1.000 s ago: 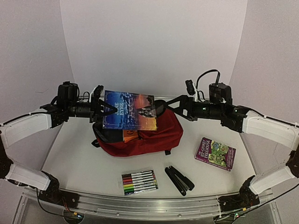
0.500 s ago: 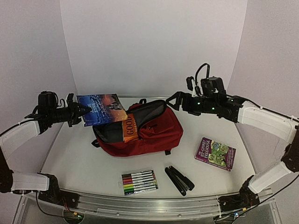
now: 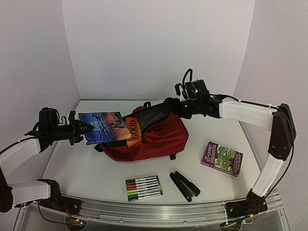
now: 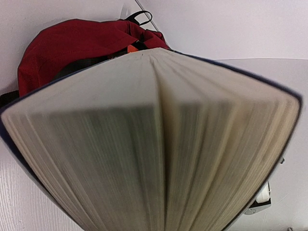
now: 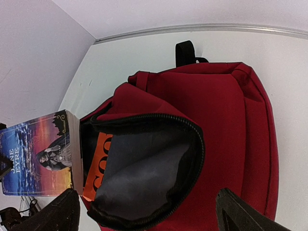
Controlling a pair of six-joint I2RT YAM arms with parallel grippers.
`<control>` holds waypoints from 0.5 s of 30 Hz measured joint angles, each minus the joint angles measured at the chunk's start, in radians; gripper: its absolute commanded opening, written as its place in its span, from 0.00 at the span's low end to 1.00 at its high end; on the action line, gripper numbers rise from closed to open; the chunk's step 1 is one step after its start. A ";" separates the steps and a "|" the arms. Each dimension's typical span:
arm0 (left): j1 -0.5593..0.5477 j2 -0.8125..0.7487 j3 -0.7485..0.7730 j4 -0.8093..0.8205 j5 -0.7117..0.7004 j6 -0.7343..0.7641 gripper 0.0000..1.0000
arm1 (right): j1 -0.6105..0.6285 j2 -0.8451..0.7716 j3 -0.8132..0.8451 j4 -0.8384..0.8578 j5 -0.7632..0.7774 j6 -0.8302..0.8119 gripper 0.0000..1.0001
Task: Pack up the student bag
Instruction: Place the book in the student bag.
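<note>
The left gripper (image 3: 79, 129) clamps a blue book (image 3: 107, 127) just left of the student bag (image 3: 159, 139), which lies mid-way across the table (image 3: 72, 168), mouth open. The right gripper (image 3: 171, 106) hovers over that mouth, jaws wide and empty. With nothing holding it, the slack rim could snag the book's corner, or the orange book (image 3: 133, 131) inside could block it. Pages fill the left wrist view, hiding the grip.
</note>
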 measured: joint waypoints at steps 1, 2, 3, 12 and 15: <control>0.000 -0.008 -0.006 0.002 0.004 -0.004 0.00 | 0.000 0.020 0.017 0.003 -0.006 0.002 0.77; 0.000 -0.012 -0.012 0.008 0.009 -0.011 0.00 | 0.000 0.045 0.036 0.006 -0.016 0.003 0.72; 0.000 -0.015 -0.017 0.014 0.015 -0.017 0.00 | 0.000 0.066 0.052 0.011 -0.024 0.000 0.64; 0.000 0.020 -0.041 0.098 0.050 -0.086 0.00 | -0.001 0.151 0.130 0.045 -0.088 0.020 0.00; 0.000 0.082 -0.041 0.131 0.059 -0.109 0.00 | -0.001 0.137 0.130 0.079 -0.119 0.030 0.00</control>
